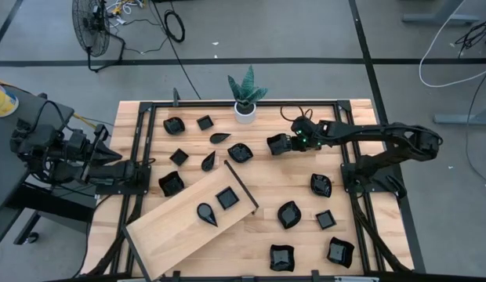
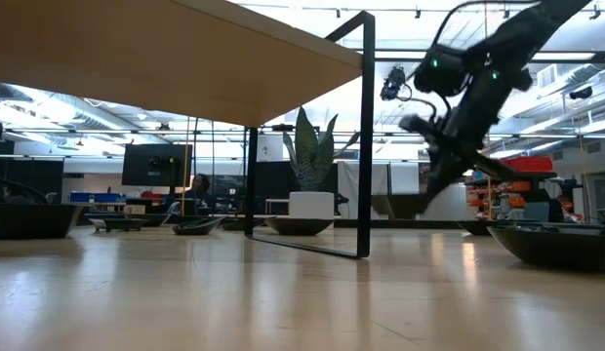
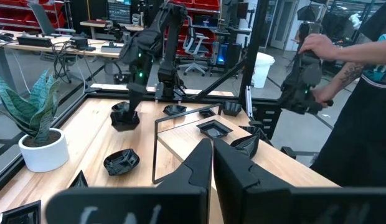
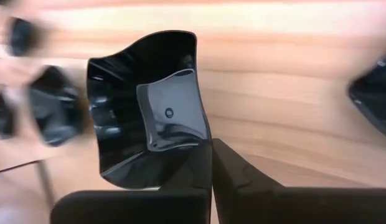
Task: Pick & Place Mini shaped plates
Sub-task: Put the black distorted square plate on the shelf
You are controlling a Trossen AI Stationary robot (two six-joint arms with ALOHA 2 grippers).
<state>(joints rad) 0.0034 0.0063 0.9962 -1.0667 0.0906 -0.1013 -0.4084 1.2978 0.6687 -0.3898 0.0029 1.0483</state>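
On the near edge of the desk point(image 1: 321, 110) two wavy black plates lie, one point(image 1: 281, 257) left of the other point(image 1: 340, 251). Just beyond them sit a rounded plate point(image 1: 289, 214) and a small square one point(image 1: 326, 219), with another wavy plate point(image 1: 321, 185) farther back on the right. Left of these, the large wooden board point(image 1: 172, 227) lies at a slant, carrying a teardrop plate point(image 1: 207, 213) and a square plate point(image 1: 227, 198).

The left end effector point(image 1: 147, 162) waits at the desk's left edge, its fingers point(image 3: 240, 171) pressed together with nothing between them. Close to it lies a wavy plate point(image 1: 171, 184), and beyond that a smaller square point(image 1: 179, 157), a leaf plate point(image 1: 208, 161) and a wavy plate point(image 1: 240, 152).

The right end effector point(image 1: 282, 144) reaches in from the right over the middle of the far half. Its fingers point(image 4: 240, 171) are closed on the rim of a wavy-edged black plate point(image 4: 146, 109), which the low view shows lifted clear of the desk.

Along the far edge sit a rounded plate point(image 1: 174, 124), a square plate point(image 1: 204, 122) and a leaf plate point(image 1: 220, 138), then the white pot with a green plant point(image 1: 245, 100). Beyond the desk, a person's hand point(image 3: 317, 45) holds a dark device.
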